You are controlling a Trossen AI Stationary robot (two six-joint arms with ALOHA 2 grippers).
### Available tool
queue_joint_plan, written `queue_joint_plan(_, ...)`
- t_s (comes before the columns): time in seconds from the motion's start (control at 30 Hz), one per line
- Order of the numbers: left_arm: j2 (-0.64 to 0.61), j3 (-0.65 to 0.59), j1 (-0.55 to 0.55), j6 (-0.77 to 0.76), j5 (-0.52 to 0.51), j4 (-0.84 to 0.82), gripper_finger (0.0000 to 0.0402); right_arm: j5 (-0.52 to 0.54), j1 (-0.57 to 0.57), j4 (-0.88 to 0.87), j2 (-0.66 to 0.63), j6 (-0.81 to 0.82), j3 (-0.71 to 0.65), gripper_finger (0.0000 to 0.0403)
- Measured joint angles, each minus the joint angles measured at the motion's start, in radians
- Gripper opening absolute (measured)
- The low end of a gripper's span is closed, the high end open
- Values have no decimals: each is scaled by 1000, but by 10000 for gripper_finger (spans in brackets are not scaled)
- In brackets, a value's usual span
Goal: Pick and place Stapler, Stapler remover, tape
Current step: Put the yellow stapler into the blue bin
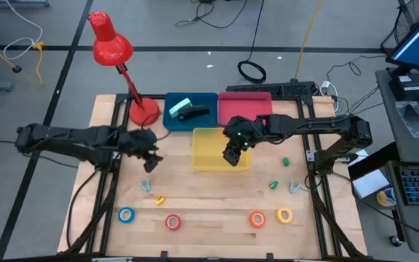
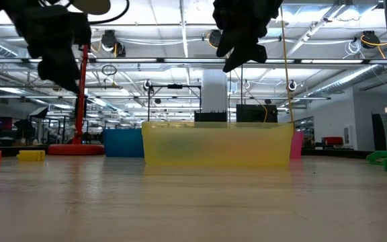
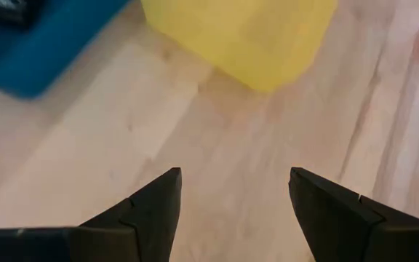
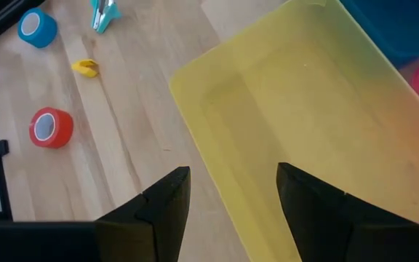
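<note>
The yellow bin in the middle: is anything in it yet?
Empty. The yellow bin shows only its bare floor in the right wrist view, and nothing inside from above.

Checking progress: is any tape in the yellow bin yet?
No, the yellow bin is empty; the red tape and blue tape lie on the table.

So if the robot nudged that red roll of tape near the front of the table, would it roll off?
Probably not. The red tape roll lies flat on its side with its pale centre facing up, so a nudge would likely slide it across the wooden table. It looks small and hollow, probably light. Tipped onto its edge, it could roll.
</note>
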Motion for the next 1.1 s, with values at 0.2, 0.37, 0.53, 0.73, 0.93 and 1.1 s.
queue_joint_plan(0.2,7,-6,-159,-141,-72,-49,255,0,2,0,0,17,0,196)
queue_joint_plan(0.37,30,-7,-280,-240,-121,-50,255,0,20,-4,0,17,0,196)
queue_joint_plan(0.53,92,-7,-401,-328,-152,-46,255,0,51,-5,0,1,0,196)
queue_joint_plan(0.73,185,-7,-475,-385,-210,-143,255,1,71,-5,0,17,0,196)
queue_joint_plan(0.93,225,-7,-432,-375,-313,-354,255,0,79,-5,0,3,0,196)
queue_joint_plan(1.1,223,-7,-347,-247,-326,-383,255,1,78,-5,0,-30,0,196)
